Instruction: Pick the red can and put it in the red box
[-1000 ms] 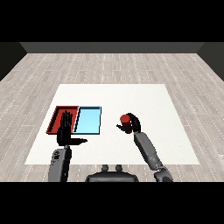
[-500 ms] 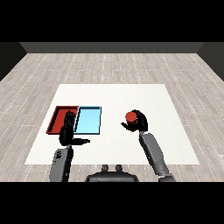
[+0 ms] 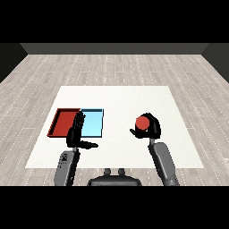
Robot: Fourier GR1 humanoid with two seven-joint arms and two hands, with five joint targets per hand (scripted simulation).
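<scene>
The red can is held in the air right of the table's middle, with my right hand curled round it from the right and behind. The red tray lies at the left, side by side with the light blue tray on its right. My left hand hangs over the near edges of the two trays, fingers straight and pointing away, thumb out to the right, holding nothing.
The white table sits on a grey plank floor. Bare table surface lies between the light blue tray and the can.
My right hand with the red can has shifted slightly right and nearer. The left hand has edged a little to the right.
</scene>
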